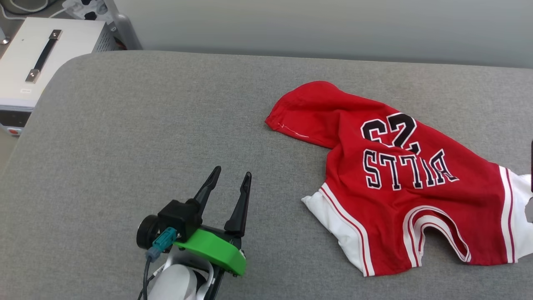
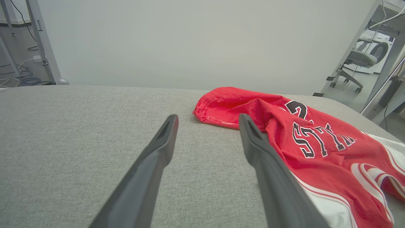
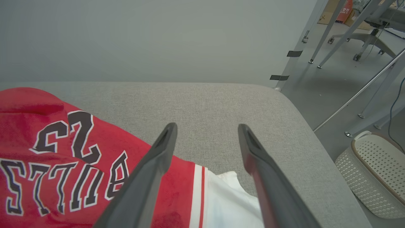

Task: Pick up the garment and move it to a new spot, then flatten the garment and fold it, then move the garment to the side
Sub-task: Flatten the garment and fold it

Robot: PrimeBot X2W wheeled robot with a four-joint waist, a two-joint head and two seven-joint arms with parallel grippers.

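**Garment at rest on the table's right half, both grippers spread and empty**

The garment (image 1: 416,187) was seen lying crumpled on the right half of the grey padded table (image 1: 125,125). Its collar was turned toward the table's near edge, so that the chest lettering read upside down in the head view. Its long axis was judged to run obliquely, from a red lobe near the table's far middle down to the white sleeves at the near right. The right gripper (image 3: 206,125) was held over the table's right end, just above the garment's right sleeve, with its fingers wide apart and nothing between them. The left gripper (image 1: 233,171) was held over the table's near middle, likewise wide and empty, with the garment to its right and bare cloth between. The right arm was therefore judged the nearer for flattening.
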